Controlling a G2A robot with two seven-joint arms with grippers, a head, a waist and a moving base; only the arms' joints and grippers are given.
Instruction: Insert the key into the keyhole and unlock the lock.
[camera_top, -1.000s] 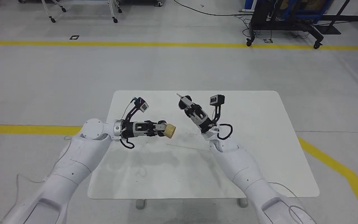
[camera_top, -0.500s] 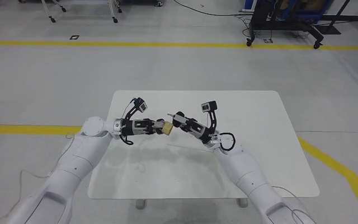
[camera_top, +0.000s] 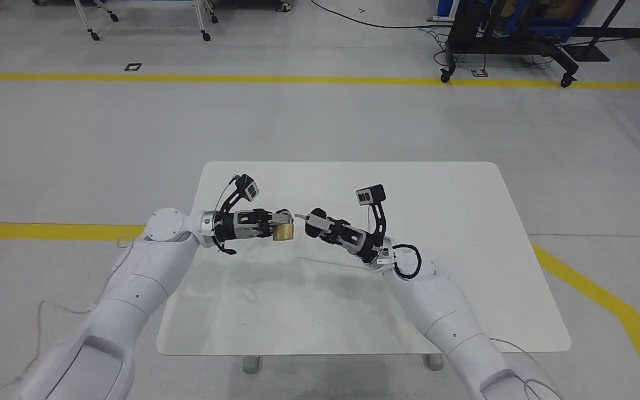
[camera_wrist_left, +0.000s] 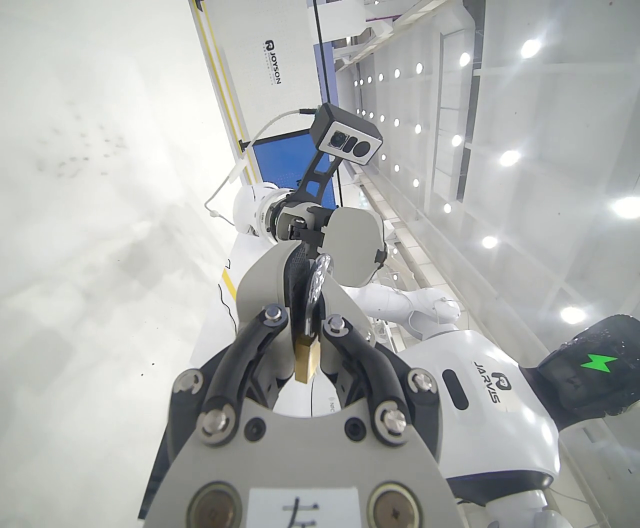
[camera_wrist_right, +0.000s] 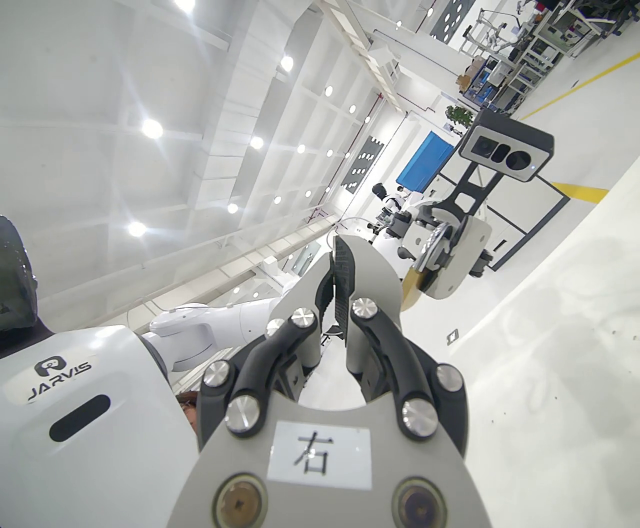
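The right hand, pressed together on the key, has swung across to sit just beside the lock, which the left hand clamps above the table. Insertion looks close, but whether the tip has entered cannot be told.

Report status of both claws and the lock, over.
Left claw shut on lock. Right claw shut, close to lock; key visible. Only the key between them.
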